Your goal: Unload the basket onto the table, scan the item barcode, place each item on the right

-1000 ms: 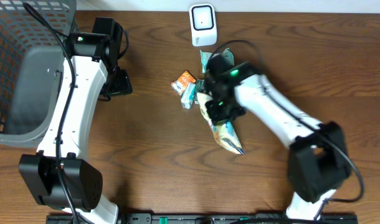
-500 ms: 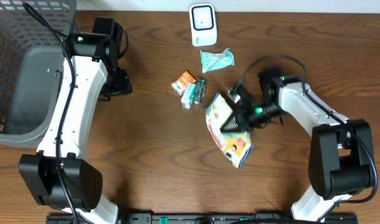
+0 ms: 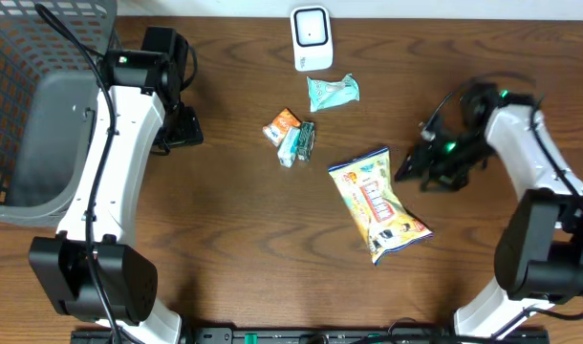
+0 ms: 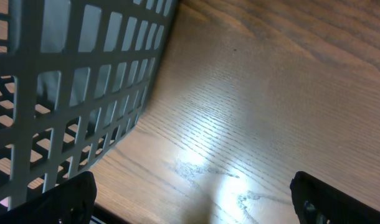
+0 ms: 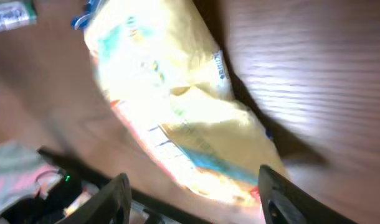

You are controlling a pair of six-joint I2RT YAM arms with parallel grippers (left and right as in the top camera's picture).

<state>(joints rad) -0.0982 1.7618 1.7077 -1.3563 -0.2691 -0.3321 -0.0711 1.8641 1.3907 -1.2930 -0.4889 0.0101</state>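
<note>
Right gripper (image 3: 408,173): jaws apart, nothing between them, gripping nothing.
Snack bag (image 3: 378,204): flat on the table (image 3: 225,239), just ahead of the right jaws and a touch to one side, printed face up, not held.
Barcode: no telling which face carries it; wrist view too blurred to read.
Left gripper (image 4: 196,208): jaws spread wide and empty, bare wood between them, basket (image 4: 65,87) wall close off to one side.
Scanner (image 3: 312,39): well beyond the right jaws, past the teal packet (image 3: 332,91).
Step in hand, at a guess: take hold of the bag, then present it to the scanner.
Doing it well: come in low along a sealed edge and pinch the crimp, not the puffy middle. Keep fingers off any panel likely to carry the code. Lift clear before swinging, to miss the small packets (image 3: 291,134). Hold the bag flat and steady, facing the scanner window.
Risk: slack film folding over the code, or sliding out of a shallow pinch.
</note>
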